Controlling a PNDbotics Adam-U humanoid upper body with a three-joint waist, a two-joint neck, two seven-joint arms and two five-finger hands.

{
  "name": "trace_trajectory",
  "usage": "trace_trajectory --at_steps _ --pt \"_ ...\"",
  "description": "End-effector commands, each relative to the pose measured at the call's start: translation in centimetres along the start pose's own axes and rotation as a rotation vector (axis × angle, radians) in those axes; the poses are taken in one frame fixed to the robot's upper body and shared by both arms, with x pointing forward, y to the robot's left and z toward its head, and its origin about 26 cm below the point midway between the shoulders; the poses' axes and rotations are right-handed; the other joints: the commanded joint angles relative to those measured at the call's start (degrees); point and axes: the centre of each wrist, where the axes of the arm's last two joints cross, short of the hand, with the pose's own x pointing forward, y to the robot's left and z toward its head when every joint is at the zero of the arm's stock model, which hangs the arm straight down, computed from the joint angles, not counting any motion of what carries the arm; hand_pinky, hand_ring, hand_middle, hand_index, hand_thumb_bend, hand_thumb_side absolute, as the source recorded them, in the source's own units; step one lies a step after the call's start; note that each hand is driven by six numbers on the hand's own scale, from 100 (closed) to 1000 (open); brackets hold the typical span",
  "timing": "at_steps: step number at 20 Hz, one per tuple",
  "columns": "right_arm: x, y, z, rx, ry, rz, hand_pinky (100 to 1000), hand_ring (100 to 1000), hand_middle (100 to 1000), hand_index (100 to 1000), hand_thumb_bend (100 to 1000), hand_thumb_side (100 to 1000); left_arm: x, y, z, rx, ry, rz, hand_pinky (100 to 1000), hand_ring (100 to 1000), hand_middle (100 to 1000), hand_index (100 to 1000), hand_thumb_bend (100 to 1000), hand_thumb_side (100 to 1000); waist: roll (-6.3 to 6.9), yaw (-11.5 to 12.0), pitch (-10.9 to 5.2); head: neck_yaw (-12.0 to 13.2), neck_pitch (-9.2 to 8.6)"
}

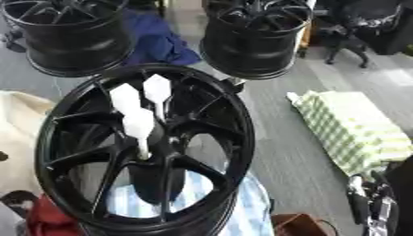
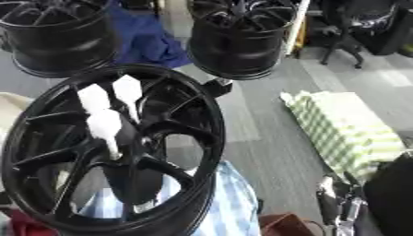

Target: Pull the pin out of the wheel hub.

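A large glossy black spoked wheel hub [image 1: 145, 152] fills the left and centre of both views, its open face turned up toward the camera. Three white plastic pins with broad flat heads stand in its centre. The nearest pin [image 1: 138, 126] has its thin stem going down into the middle of the hub, its long axis running up and slightly away, head uppermost. A second white pin [image 1: 125, 97] and a third white pin [image 1: 156, 90] stand just behind it, toward the hub's far rim, heads up as well.

Beyond the hub, two more black wheel rims [image 1: 256, 37] sit raised above the grey floor [image 1: 282, 138]. Right of the hub lies a green-and-white checked cloth [image 1: 355, 131]; a blue-and-white striped cloth [image 2: 226, 203] shows under the hub's near rim.

The right hand [image 1: 379, 207] shows dark at the lower right corner, well apart from the hub; whether its fingers are spread or curled cannot be told.
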Motion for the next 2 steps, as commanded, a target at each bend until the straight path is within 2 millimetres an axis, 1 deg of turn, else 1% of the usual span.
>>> trace_trajectory --at_steps 1,2 --pt "0.10 0.16 -0.12 -0.003 -0.005 -0.012 556 575 567 849 100 545 0.50 0.05 -0.24 -0.015 -0.003 -0.021 714 616 674 908 100 770 0.24 -0.12 -0.09 0.13 -0.38" --pt "0.05 0.22 -0.09 -0.002 -0.004 -0.013 556 574 567 849 100 544 0.48 0.04 -0.26 -0.016 -0.002 -0.021 713 616 674 907 100 769 0.24 -0.18 -0.08 -0.03 -0.54"
